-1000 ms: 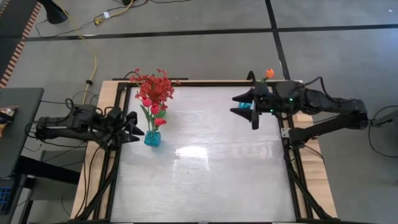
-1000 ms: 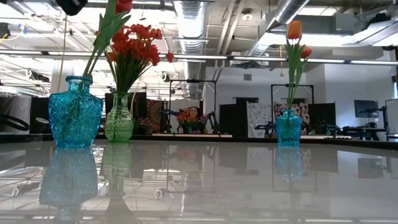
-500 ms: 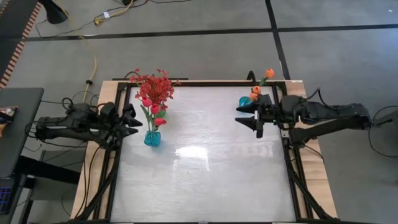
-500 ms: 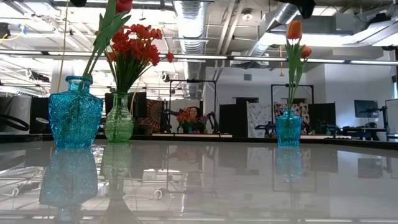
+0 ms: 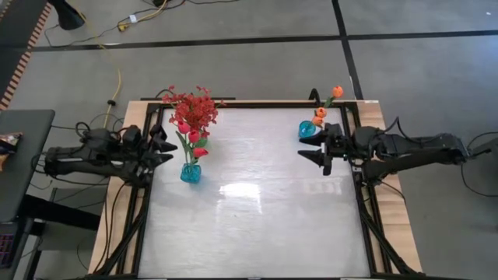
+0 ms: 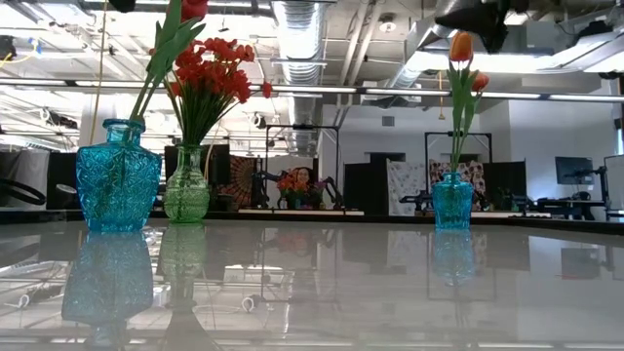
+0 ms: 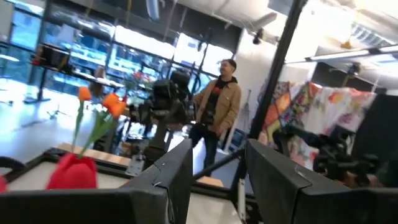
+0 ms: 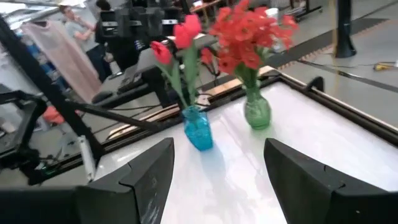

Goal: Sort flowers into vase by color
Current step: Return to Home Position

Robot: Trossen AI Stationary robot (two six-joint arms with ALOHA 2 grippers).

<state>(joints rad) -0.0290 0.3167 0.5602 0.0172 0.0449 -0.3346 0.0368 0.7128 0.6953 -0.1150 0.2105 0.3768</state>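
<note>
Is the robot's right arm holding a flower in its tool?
No: the right wrist view shows the right tool wide open, with nothing held in it.

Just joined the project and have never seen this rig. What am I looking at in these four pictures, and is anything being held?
It is a robot with two dark arms at a white table. Each arm ends in a two-finger gripper.

One picture looks straight down from above. One looks level across the table-top. Two come from cameras on the arms' wrists, so that arm's own dark fingers show at the bottom.

From above, the left gripper is at the table's left edge and the right gripper at its right edge. Both are open and hold nothing.

Three vases stand on the table:
- the left blue vase, with red tulips
- a green vase, with a bushy red spray
- the right blue vase, with orange tulips

The person stands in the room behind.
</note>
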